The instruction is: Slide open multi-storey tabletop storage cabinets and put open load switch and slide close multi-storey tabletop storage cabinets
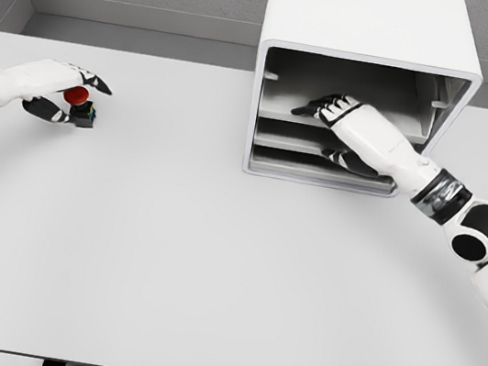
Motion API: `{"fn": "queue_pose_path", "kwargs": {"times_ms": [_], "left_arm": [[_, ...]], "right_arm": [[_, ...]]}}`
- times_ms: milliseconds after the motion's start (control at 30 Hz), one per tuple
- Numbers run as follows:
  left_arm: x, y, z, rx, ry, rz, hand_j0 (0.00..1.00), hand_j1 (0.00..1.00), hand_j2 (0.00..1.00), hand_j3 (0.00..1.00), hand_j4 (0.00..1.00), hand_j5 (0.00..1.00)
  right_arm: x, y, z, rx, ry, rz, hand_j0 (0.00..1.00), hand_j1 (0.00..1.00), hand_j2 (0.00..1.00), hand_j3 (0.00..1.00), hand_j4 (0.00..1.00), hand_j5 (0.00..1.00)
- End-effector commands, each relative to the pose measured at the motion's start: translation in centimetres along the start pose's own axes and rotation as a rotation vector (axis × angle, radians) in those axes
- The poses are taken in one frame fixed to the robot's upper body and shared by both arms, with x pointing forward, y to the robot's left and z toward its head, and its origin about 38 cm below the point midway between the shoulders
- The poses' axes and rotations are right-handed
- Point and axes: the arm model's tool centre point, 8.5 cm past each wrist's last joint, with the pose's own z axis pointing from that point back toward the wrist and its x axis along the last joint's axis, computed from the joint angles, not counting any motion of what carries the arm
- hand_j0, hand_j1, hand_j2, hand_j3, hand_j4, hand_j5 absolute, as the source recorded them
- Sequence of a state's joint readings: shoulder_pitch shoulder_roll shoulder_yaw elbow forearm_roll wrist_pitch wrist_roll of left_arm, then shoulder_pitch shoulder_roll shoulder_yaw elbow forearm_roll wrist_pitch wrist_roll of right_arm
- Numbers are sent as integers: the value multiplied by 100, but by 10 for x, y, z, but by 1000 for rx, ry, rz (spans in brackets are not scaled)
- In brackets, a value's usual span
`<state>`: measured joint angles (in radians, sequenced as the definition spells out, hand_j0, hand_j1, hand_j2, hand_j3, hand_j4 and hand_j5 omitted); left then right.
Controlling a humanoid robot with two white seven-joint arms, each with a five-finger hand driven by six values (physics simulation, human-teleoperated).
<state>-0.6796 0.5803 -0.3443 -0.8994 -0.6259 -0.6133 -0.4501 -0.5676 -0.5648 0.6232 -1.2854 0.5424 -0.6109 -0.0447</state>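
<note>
Far left of table (213, 262): left hand (50, 87) lies low over the surface, fingers extended and open around the load switch (78, 105), thumb side under, fingertips over. Switch sits at or just above the tabletop; cannot tell whether it is lifted clear. Well apart from the cabinet.

Switch: small dark block body with a red mushroom-style cap on top. Judged light, rigid, hard plastic, not fragile. Cap is rounded and likely slick; the squared dark body gives flatter faces, so that looks the better place to pinch. Pressing on the cap could actuate it or let it roll out of the fingers.

Centre: bare table, nothing on it.

Right of centre, far side: white storage cabinet (369, 36), front facing near. Three levels visible, stacked: a tall top bay, two shallow trays below. Trays look like thin stiff sheet, light, sliding on side rails.

Right: right hand (334, 112) reaches into the top bay, fingers extended and flat together, resting on or just over the top shelf (373, 129). Holds nothing that I can see. Forearm crosses in front of the lower trays and hides part of them.

Count: one switch, one cabinet, three tiers, two hands.
</note>
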Motion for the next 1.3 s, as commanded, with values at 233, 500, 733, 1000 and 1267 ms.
{"fn": "queue_pose_path", "kwargs": {"times_ms": [233,500,733,1000,1267], "left_arm": [[-3,2,3,6,5,3,63,63,63,63,63,63],[0,1,1,4,-4,1,48,48,48,48,48,48],[1,7,2,19,-7,-1,40,40,40,40,40,40],[13,25,4,58,-38,-46,40,40,40,40,40,40],[18,34,9,86,-63,-53,40,40,40,40,40,40]], "right_arm": [[1,-14,14,11,-10,49,80,80,80,80,80,80],[5,-21,22,15,-22,69,80,80,80,80,80,80],[3,-15,31,27,-9,57,81,81,81,81,81,81],[11,-23,41,39,-32,85,81,81,81,81,81,81],[14,-25,51,48,-37,86,81,81,81,81,81,81]]}}
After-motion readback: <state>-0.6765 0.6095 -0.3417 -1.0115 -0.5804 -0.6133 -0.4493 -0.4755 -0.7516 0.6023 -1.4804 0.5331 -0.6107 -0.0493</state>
